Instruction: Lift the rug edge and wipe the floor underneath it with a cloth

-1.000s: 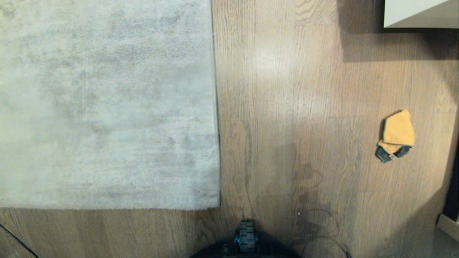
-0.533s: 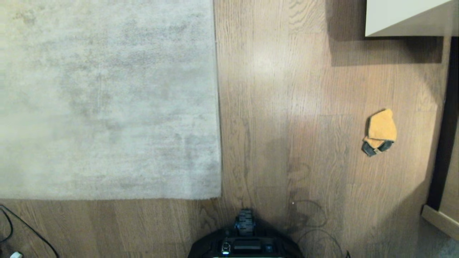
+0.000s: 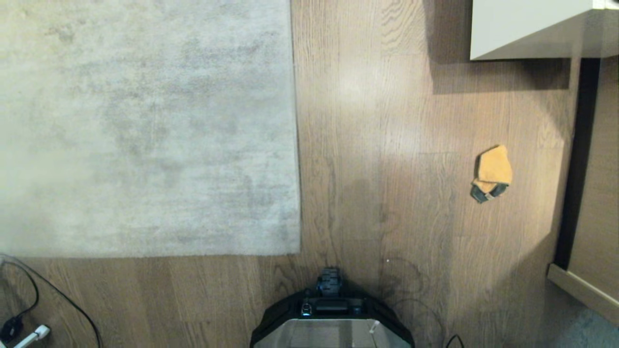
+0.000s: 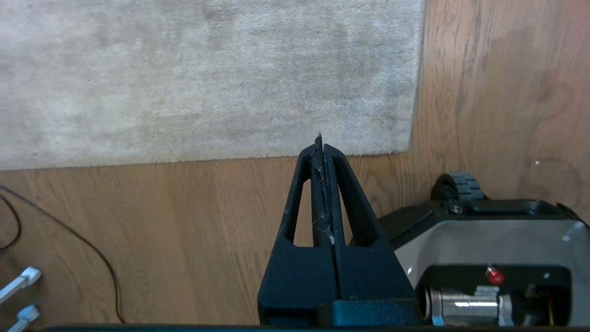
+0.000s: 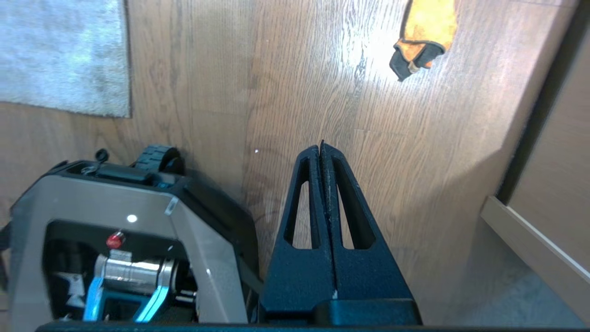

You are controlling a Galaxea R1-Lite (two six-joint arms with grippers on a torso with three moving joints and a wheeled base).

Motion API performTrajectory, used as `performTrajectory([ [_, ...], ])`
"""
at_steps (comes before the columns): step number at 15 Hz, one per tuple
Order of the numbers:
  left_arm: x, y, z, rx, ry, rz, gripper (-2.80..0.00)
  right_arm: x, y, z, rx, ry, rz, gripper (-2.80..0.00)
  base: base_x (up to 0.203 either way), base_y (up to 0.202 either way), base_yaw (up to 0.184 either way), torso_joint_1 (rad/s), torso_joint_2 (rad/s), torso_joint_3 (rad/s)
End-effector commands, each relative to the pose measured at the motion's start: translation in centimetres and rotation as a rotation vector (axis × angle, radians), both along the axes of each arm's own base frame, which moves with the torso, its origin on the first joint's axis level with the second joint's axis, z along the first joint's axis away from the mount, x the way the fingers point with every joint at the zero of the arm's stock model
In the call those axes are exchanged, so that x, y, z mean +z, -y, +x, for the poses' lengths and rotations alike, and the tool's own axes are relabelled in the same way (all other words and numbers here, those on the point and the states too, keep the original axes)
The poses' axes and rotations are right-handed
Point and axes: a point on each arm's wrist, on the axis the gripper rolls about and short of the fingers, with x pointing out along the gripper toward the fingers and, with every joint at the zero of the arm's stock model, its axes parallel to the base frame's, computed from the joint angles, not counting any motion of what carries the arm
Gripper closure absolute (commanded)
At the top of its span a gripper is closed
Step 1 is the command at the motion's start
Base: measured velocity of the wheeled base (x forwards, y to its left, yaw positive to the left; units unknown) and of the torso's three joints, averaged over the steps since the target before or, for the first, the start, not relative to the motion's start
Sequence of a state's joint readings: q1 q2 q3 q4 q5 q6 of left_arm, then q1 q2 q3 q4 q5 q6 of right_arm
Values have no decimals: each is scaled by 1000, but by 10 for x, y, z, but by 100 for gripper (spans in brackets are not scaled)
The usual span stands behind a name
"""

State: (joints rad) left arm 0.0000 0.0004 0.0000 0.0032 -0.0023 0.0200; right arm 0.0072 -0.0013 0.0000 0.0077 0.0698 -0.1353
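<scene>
Rug edge (image 3: 296, 145) flat on floor (image 3: 387, 121), squared corner just ahead of robot base (image 3: 331, 326). Cloth (image 3: 492, 171) lies on floor well right of rug, near dark cabinet (image 3: 597, 169), untouched. Left gripper (image 4: 321, 143) parked above floor near rug corner, jaws closed, empty. Right gripper (image 5: 321, 147) parked beside base, jaws closed, empty. Black cable (image 3: 63, 299) at rug's near-left side.
</scene>
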Motion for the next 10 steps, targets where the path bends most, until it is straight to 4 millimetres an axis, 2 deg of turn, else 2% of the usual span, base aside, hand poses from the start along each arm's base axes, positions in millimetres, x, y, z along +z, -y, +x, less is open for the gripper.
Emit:
performTrajectory([
  [1, 0, 0, 0, 1, 1, 0, 0, 0, 0, 0, 1, -1, -1, 0, 0, 0, 0, 193, -559, -350],
  [5, 0, 0, 0, -1, 1, 0, 0, 0, 0, 0, 1, -1, -1, 0, 0, 0, 0, 214, -574, -352],
  [10, 0, 0, 0, 1, 1, 0, 0, 0, 0, 0, 1, -1, -1, 0, 0, 0, 0, 37, -90, -57],
])
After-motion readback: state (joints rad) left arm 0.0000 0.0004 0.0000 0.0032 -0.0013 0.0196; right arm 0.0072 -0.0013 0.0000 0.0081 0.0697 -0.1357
